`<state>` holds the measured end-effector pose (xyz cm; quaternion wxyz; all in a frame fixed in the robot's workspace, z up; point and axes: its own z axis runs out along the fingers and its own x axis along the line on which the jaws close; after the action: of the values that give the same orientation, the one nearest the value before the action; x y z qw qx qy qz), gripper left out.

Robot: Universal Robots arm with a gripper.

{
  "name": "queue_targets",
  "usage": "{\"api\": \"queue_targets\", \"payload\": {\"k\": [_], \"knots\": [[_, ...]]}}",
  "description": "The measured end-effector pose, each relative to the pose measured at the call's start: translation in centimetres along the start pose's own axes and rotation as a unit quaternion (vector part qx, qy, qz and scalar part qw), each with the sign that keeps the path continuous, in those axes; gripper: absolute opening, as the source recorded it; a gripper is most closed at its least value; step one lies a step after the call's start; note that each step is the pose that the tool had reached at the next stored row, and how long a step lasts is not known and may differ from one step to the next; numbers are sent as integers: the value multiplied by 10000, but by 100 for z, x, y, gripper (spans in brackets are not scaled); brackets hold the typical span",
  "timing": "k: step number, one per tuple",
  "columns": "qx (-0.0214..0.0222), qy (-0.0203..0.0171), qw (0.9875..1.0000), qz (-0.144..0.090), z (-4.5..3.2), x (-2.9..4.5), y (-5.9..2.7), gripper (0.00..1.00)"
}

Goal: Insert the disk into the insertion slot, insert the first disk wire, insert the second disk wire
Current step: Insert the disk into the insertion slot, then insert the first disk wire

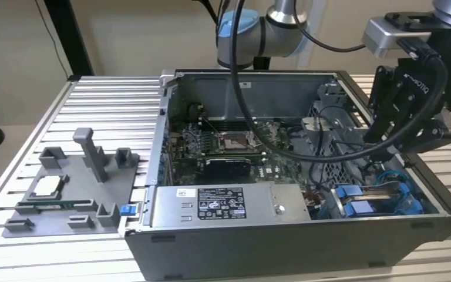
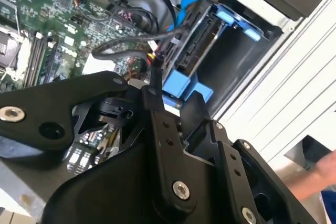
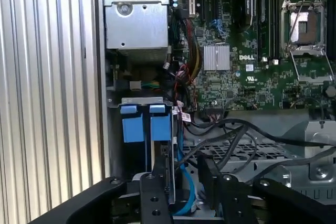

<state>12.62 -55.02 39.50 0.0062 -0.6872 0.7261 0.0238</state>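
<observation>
The disk [image 3: 166, 162] seems already seated in the insertion slot [image 1: 359, 204], lower right of the exterior view, and the gripper [image 3: 179, 176] hovers there, fingers [image 3: 152, 187] slightly apart and empty; the wiring steps I cannot judge.

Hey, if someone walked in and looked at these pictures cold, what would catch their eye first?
Probably the open computer case in the middle of the slatted metal table, with its green motherboard laid bare. Then the black gripper, which hangs over the case at the exterior view's right, just above the insertion slot with its bright blue tabs.
</observation>
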Motion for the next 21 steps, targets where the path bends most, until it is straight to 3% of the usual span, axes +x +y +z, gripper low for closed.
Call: {"api": "queue_targets", "payload": {"k": [3,4,9,13,16,17,19,21], "knots": [[14,1,9999,-131,51,-18,0,100],[17,3,9998,-191,67,-21,0,0],[30,-23,9993,-383,121,-23,-1,0],[34,-124,9987,-494,133,-22,-1,0],[33,-138,9986,-515,133,-23,-1,0],[32,-139,9986,-517,136,-23,-1,100],[38,-159,9985,-526,154,-21,-2,100],[45,-203,9983,-536,169,-21,-3,100]]}}
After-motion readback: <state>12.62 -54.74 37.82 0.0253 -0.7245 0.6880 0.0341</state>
